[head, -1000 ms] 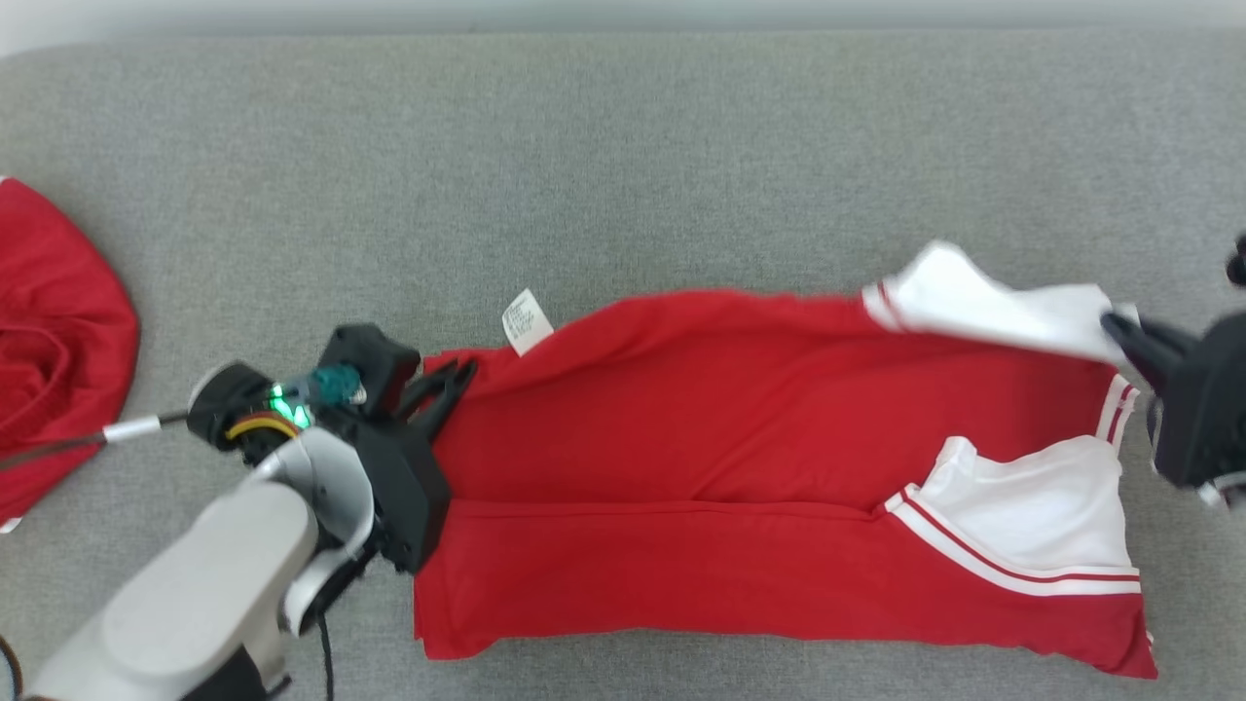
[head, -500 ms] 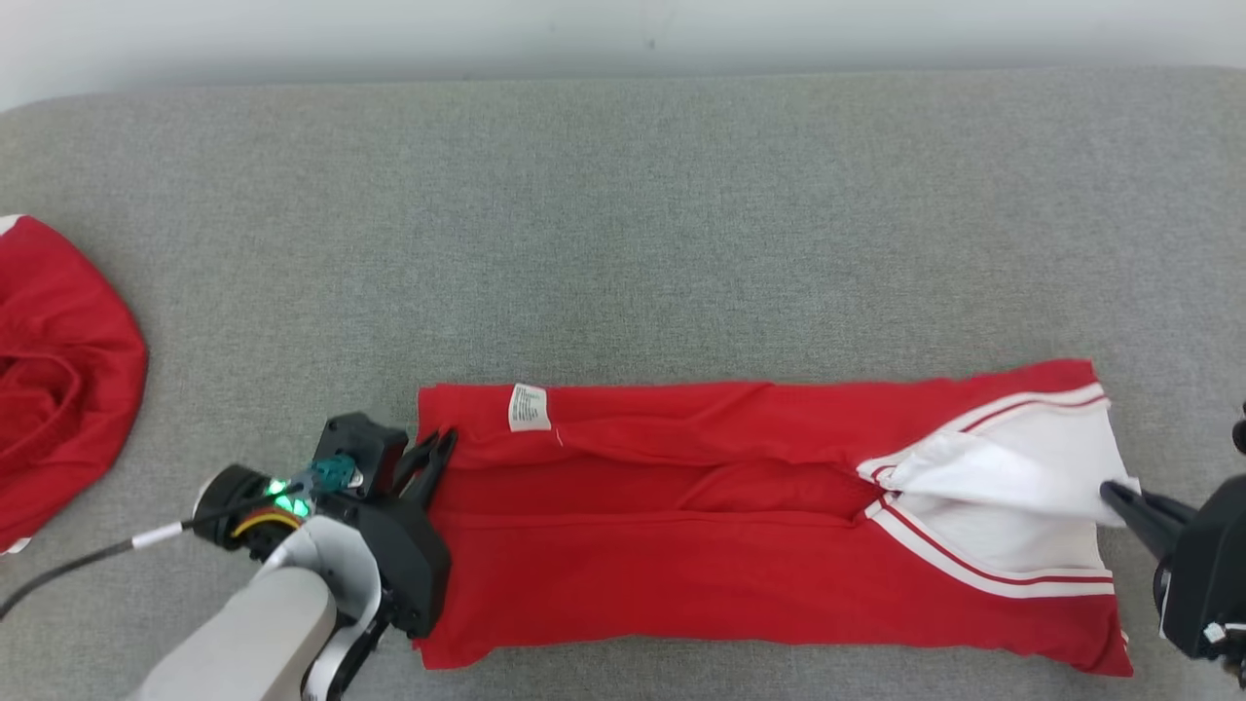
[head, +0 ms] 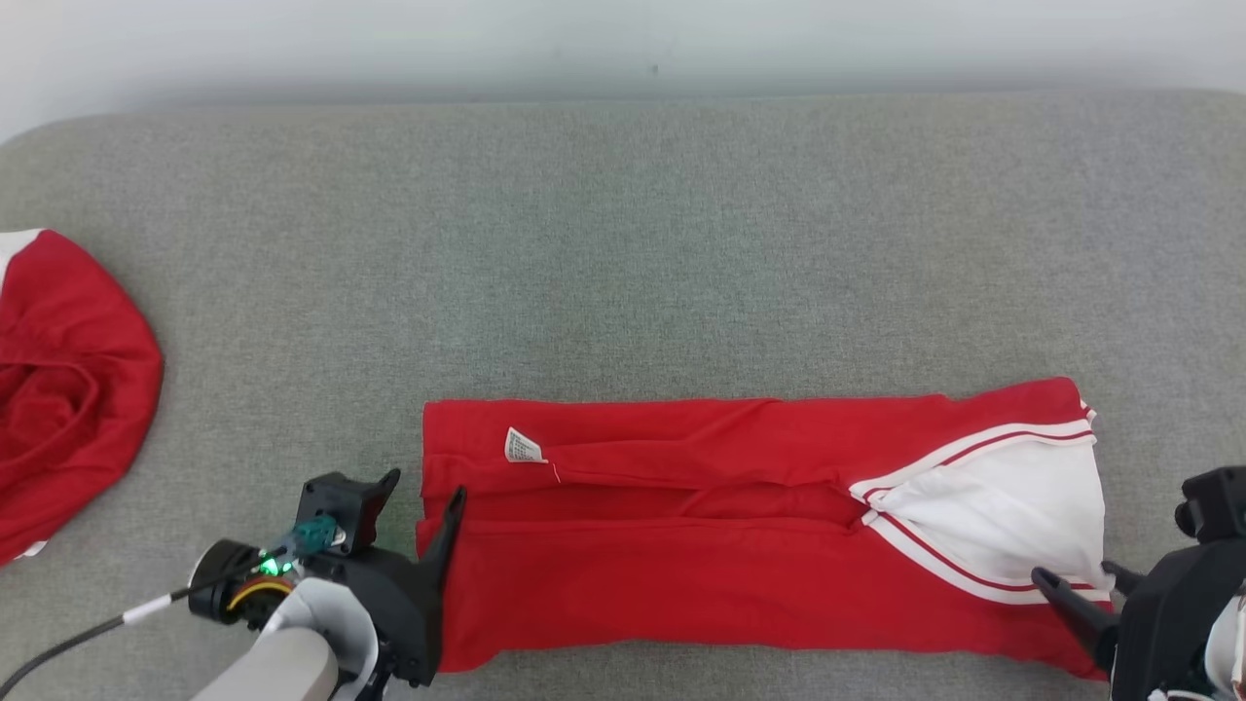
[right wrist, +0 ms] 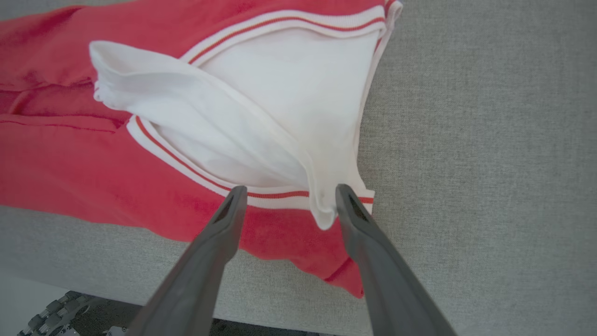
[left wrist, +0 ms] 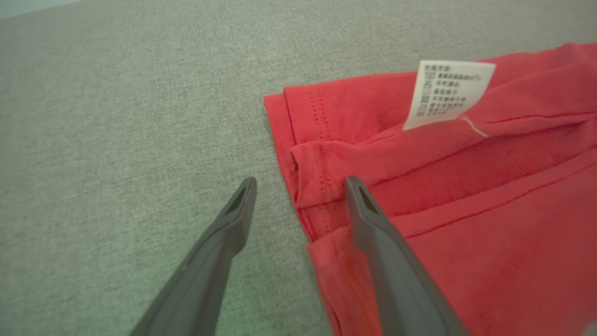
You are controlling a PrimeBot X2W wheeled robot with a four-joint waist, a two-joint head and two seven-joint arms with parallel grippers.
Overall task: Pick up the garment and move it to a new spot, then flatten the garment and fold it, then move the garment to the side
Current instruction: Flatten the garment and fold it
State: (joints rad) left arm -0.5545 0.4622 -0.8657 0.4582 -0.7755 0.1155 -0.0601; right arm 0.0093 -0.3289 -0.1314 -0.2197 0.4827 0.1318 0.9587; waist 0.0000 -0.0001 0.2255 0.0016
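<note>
Just released the fold: my left gripper (head: 423, 484) and right gripper (head: 1073, 572) now open, garment (head: 681, 574) lies in a long strip. Cross-fold likely next.

The head view's left edge cuts off much of the red cloth (head: 68, 389). In that view the near right corner of the garment (head: 681, 584) is hidden from you behind the right gripper (head: 1073, 572), and the print on the care label (head: 523, 446) is too small for you to read.
</note>
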